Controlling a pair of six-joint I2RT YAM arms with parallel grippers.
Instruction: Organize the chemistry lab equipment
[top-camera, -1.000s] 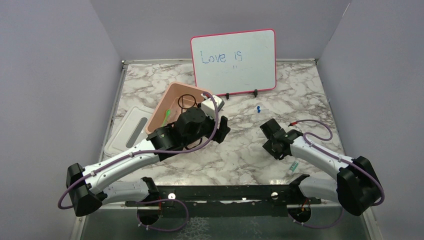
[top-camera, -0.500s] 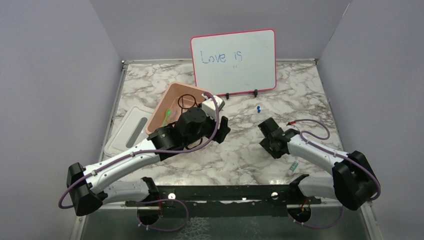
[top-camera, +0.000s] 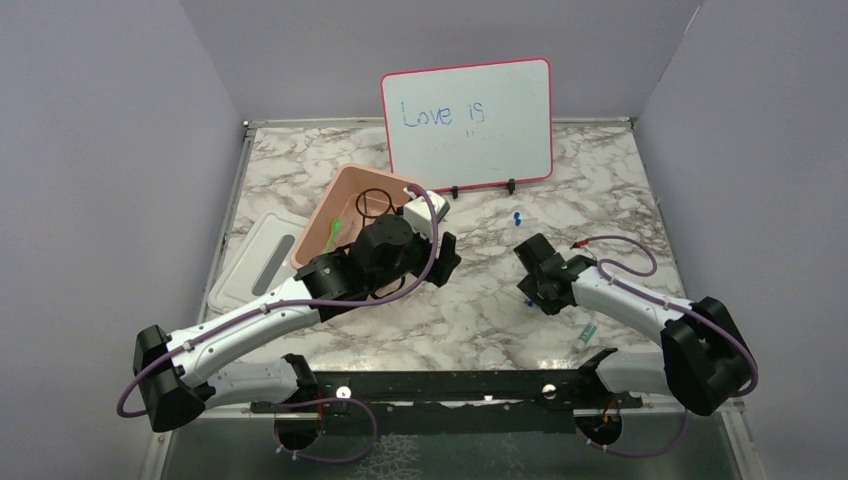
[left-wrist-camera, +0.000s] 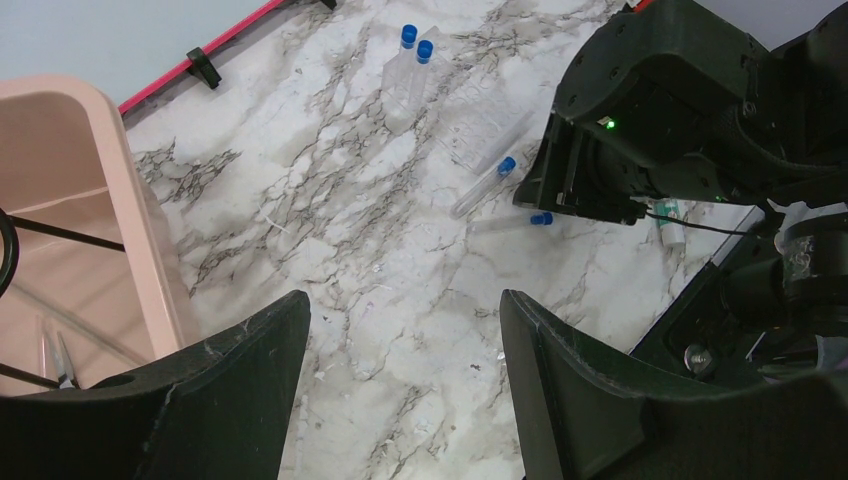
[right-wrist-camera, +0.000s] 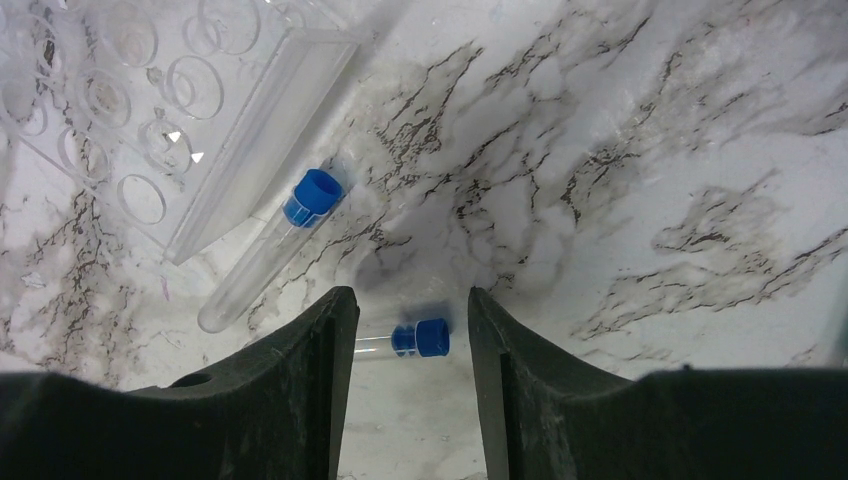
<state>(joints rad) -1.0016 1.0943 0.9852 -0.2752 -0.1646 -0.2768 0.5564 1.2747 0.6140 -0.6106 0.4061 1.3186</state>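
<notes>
Right end effector (right-wrist-camera: 405, 305) hangs low over the marble counter (right-wrist-camera: 650, 150), jaws apart w/ nothing gripped. It straddles a small clear tube w/ blue cap (right-wrist-camera: 430, 338) lying flat, prob. lined up to pinch it. Left end effector (left-wrist-camera: 403, 305) is wide and empty beside the pink plastic tub (left-wrist-camera: 120, 200), which holds the black wire ring stand (top-camera: 375, 200), so likely the drop spot.

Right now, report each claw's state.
Left claw: open, empty.
Right claw: open over a blue-capped tube, not gripping it.
</notes>
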